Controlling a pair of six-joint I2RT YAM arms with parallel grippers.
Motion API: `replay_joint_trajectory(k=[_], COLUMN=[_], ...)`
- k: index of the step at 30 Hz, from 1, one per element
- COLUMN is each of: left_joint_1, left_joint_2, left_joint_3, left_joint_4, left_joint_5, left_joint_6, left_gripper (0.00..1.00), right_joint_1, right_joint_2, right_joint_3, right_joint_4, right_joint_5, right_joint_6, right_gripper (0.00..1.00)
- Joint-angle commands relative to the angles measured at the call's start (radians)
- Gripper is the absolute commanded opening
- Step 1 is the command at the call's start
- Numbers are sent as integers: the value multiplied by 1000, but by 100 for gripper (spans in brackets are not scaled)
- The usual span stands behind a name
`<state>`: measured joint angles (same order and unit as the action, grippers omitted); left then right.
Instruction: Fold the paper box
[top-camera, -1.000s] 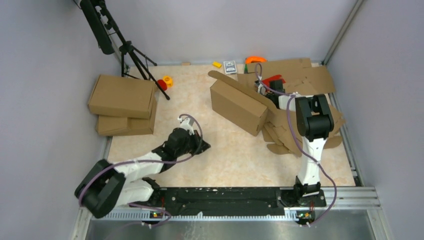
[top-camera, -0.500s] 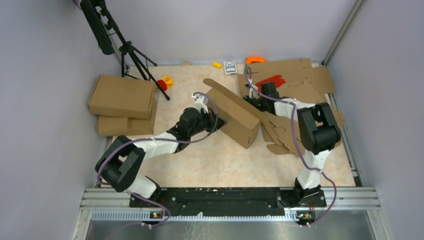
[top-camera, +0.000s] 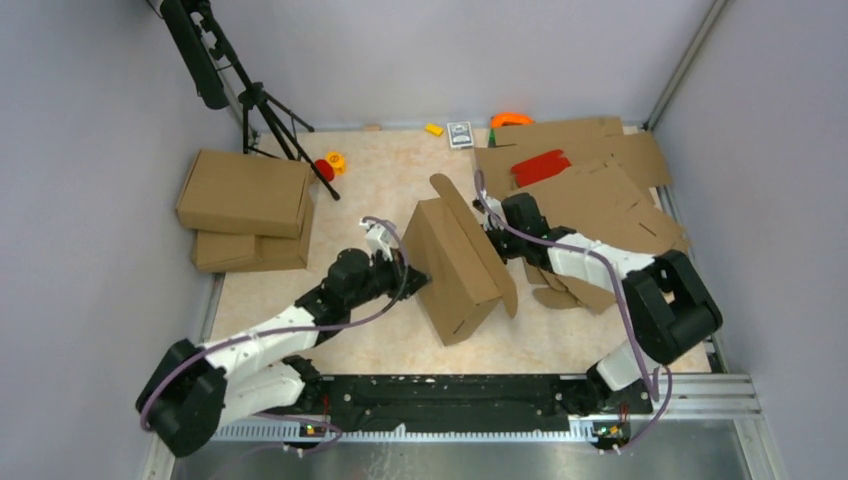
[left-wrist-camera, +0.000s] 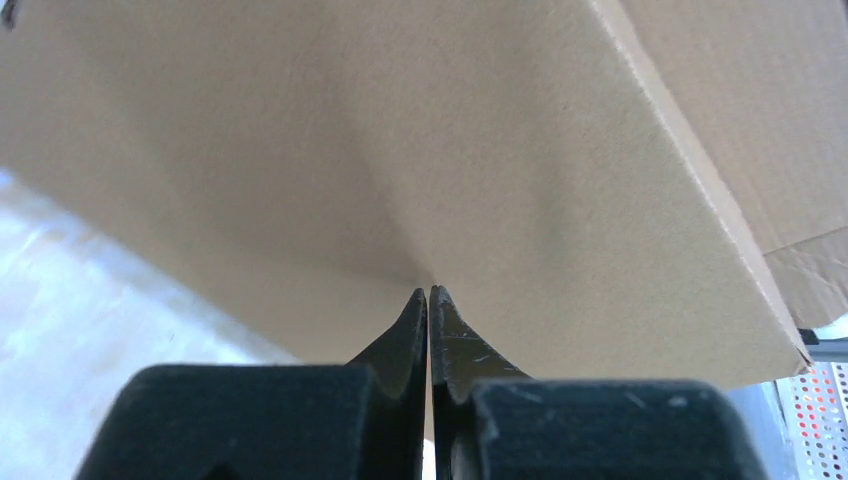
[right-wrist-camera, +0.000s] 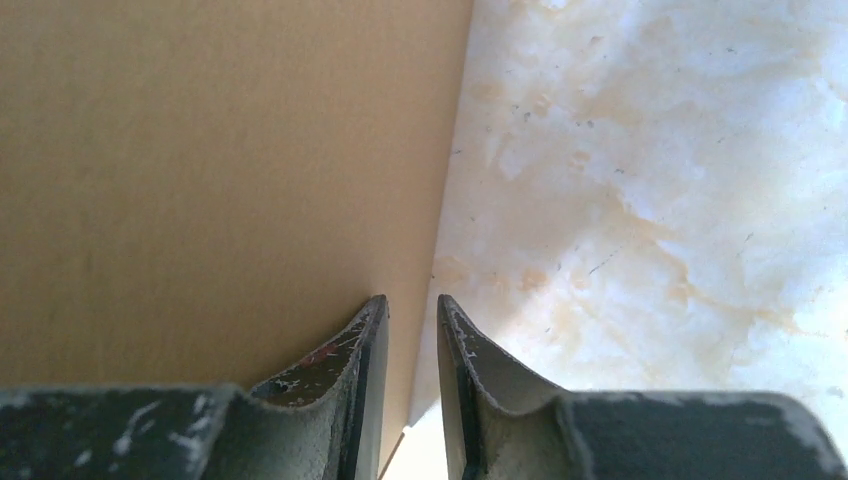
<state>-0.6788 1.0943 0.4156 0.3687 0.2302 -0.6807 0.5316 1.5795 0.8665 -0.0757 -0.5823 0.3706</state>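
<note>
The paper box (top-camera: 455, 265) stands tilted on one edge in the middle of the table (top-camera: 380, 175), one long flap up along its right side. The left claw (left-wrist-camera: 429, 292) is pressed together, tips against the box's left face. The right claw (right-wrist-camera: 412, 300) is slightly spread at the box's right edge (pinching or not, I cannot tell). Bare table lies before and behind the box. Flat cardboard sheets (top-camera: 600, 195) crowd the right side, two closed boxes (top-camera: 245, 192) the left. The walls (top-camera: 450, 50) are grey.

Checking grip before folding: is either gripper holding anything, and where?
Left gripper: shut, just pressing the paper box. Right gripper: narrow gap at the box's edge; hold cannot be told.
</note>
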Motion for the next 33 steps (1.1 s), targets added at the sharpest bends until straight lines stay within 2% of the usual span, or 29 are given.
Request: replay_joint_trajectory(k=[1, 3, 5, 7, 10, 14, 16, 19, 27, 33], left_joint_1=[-1, 3, 16, 19, 21, 22, 22, 23, 24, 24], left_joint_2=[-162, -241, -327, -386, -446, -494, -498, -482, -465, -416], left_joint_3=[-33, -24, -32, -49, -53, -39, -26, -12, 0, 42], left_joint_4=[-210, -347, -418, -416, -416, -393, -377, -377, -376, -341], left_joint_5=[-80, -166, -159, -122, -76, -22, 11, 19, 9, 46], left_joint_6=[-13, -71, -111, -155, -197, -233, -248, -257, -255, -234], left_gripper=[0, 13, 25, 40, 52, 79, 87, 90, 92, 94], right_joint_1=[54, 79, 102, 116, 127, 133, 133, 133, 133, 134], right_joint_2=[-111, -124, -136, -144, -154, -178, -186, -198, -262, -343], right_joint_3=[-5, 17, 32, 37, 35, 28, 25, 22, 24, 32], right_joint_4=[-14, -64, -93, -104, -114, -118, -120, -116, -148, -194], right_joint_5=[119, 160, 180, 199, 211, 219, 220, 211, 221, 287], right_joint_6=[40, 34, 34, 40, 49, 58, 61, 69, 60, 43], right_gripper=[25, 25, 25, 25, 25, 25, 25, 26, 29, 46])
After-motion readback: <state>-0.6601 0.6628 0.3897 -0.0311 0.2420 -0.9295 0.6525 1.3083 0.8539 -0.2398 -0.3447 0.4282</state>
